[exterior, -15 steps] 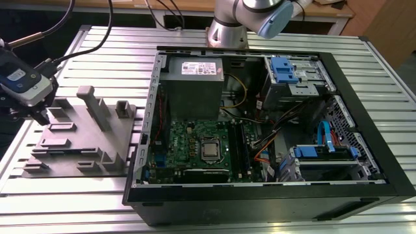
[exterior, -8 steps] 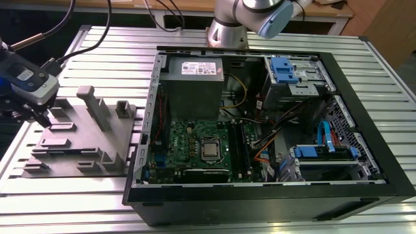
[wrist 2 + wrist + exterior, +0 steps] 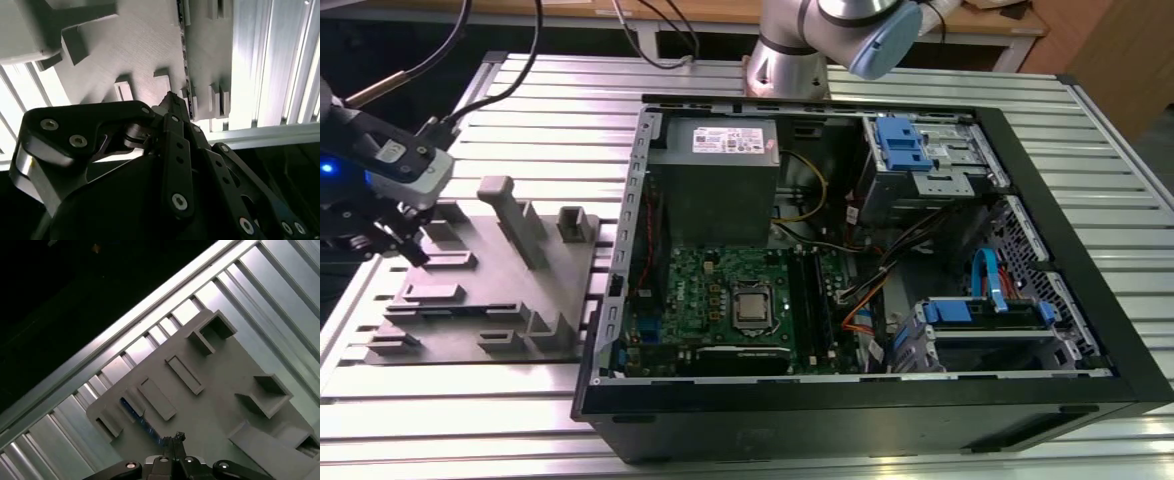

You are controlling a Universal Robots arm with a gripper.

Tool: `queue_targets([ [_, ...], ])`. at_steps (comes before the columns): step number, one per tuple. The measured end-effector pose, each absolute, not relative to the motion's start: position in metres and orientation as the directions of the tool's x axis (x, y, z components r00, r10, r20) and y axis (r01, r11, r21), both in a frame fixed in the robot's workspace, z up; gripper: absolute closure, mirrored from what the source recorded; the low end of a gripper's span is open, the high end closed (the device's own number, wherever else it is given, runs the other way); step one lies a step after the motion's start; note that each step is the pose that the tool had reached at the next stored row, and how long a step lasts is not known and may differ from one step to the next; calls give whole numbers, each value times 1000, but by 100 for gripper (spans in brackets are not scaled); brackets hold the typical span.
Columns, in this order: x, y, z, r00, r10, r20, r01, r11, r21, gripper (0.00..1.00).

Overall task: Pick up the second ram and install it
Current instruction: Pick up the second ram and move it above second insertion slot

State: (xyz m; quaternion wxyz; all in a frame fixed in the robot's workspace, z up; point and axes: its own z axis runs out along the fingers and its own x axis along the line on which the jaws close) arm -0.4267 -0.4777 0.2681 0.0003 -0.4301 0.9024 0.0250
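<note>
The gripper [image 3: 400, 245] hangs low over the edge of a grey fixture plate [image 3: 467, 300] at the exterior view's left. The plate lies flat on the slatted aluminium worktop [image 3: 520, 80], just beside the open computer case [image 3: 854, 420]. In both wrist views the second ram [image 3: 184, 60] [image 3: 134, 410] stands on its long edge in a row of low slots moulded into the plate [image 3: 215, 415], close to one of the plate's edges, and reads as a thin dark blue strip. The gripper [image 3: 175, 100] [image 3: 173, 438] has its tips drawn in to a narrow pinch on the near end of that stick, and the stick sits seated in its slots. Inside the case the green motherboard [image 3: 707, 290] lies flat, well apart from the gripper.
</note>
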Motion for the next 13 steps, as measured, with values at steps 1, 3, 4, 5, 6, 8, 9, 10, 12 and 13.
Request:
queue_targets([
  [1, -427, -478, 267, -616, -787, -22, -787, 615, 45, 93],
  [3, -427, -478, 266, -587, -809, -22, -809, 586, 45, 93],
  [4, -427, -478, 265, -572, -820, -22, -820, 571, 45, 93],
  [5, -427, -478, 264, -557, -830, -22, -830, 556, 45, 93],
  [6, -427, -478, 263, -542, -840, -22, -840, 541, 45, 93],
  [8, -427, -478, 261, -510, -860, -22, -860, 509, 45, 93],
  [9, -427, -478, 260, -495, -869, -22, -869, 494, 45, 93],
  [10, -427, -478, 259, -479, -877, -22, -877, 478, 45, 93],
  [12, -427, -478, 258, -447, -894, -22, -894, 446, 45, 93],
  [13, -427, -478, 257, -431, -902, -22, -902, 430, 45, 93],
])
